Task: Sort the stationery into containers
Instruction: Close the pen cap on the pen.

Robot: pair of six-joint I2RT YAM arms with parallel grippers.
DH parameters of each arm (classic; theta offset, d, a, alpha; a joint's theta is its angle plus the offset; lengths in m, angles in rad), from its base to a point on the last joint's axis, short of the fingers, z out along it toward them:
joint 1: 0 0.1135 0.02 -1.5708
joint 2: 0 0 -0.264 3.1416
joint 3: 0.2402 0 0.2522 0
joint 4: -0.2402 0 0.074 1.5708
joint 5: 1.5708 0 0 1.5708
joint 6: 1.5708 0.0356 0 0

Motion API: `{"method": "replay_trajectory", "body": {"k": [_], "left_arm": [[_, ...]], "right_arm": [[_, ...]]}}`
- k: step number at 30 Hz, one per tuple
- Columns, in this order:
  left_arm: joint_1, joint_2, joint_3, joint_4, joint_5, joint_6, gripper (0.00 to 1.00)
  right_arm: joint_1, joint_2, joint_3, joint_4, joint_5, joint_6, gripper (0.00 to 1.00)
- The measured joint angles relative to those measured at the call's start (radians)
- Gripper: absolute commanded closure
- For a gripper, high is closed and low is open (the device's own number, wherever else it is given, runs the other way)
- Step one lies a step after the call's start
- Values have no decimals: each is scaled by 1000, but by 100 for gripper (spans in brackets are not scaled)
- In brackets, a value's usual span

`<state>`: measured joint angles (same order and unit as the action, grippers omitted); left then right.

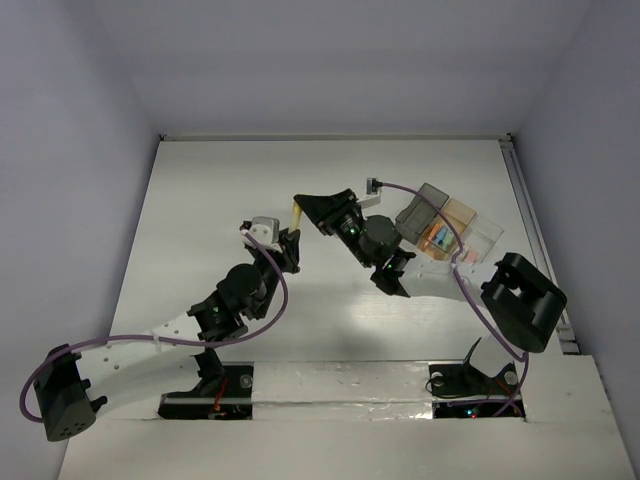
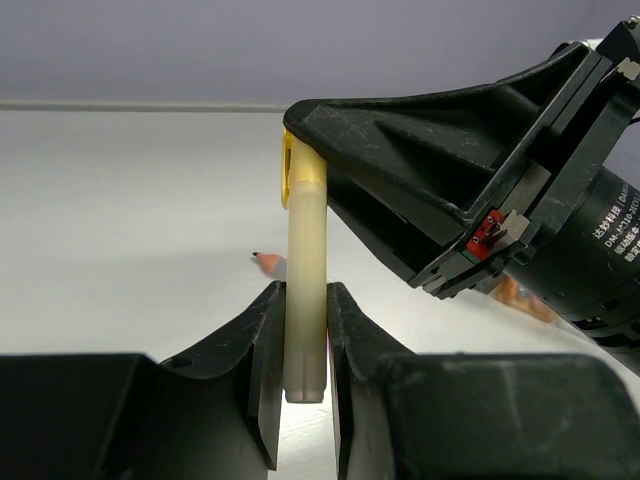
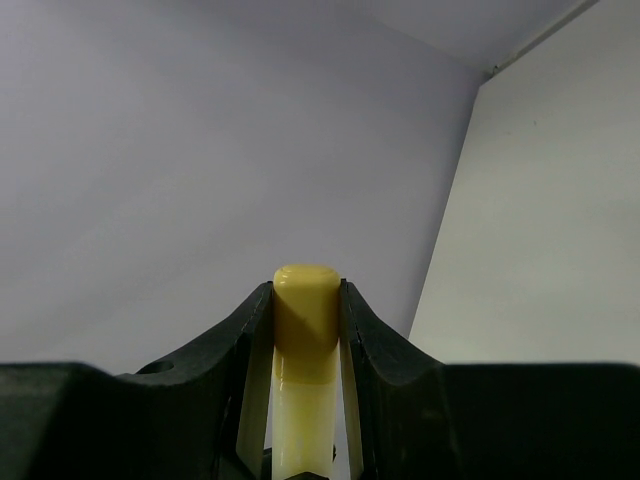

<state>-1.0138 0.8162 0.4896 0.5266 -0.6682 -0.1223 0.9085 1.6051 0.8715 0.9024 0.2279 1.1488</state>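
Cream plastic pen w/ yellow cap (image 2: 305,240): L tool (image 2: 303,298) clamps barrel end, R tool (image 3: 305,295) clamps cap; long axis spans both.

A white table (image 1: 230,190) fills the view. Pale grey walls (image 1: 330,60) rise behind and beside the table, and a metal rail (image 1: 529,200) runs along its right edge.

Between the jaws of the left gripper (image 2: 304,298) the barrel of the yellow marker (image 2: 305,250) looks like smooth, pale, slightly translucent plastic, its cap (image 3: 306,305) between the jaws of the right gripper (image 3: 307,292) is glossy yellow plastic, and both grippers' fingers (image 2: 235,350) are matt black plastic, faintly scuffed.
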Motion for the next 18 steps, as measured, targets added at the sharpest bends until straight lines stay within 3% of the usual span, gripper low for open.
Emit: {"method": "replay_trajectory", "body": {"k": [12,16,17,18], "left_arm": [[0,0,12,-64,28,2,100],[1,-4,12,-92,59,-41,73],[5,-7,13,-79,65,-51,58],[14,-16,18,-64,68,-63,51]], "right_arm": [[10,-4,-39,27,32,3,100],[3,-34,-54,-7,23,-1,100],[1,-47,-57,-38,-19,-11,100],[2,-55,-66,-64,-52,-18,100]]}}
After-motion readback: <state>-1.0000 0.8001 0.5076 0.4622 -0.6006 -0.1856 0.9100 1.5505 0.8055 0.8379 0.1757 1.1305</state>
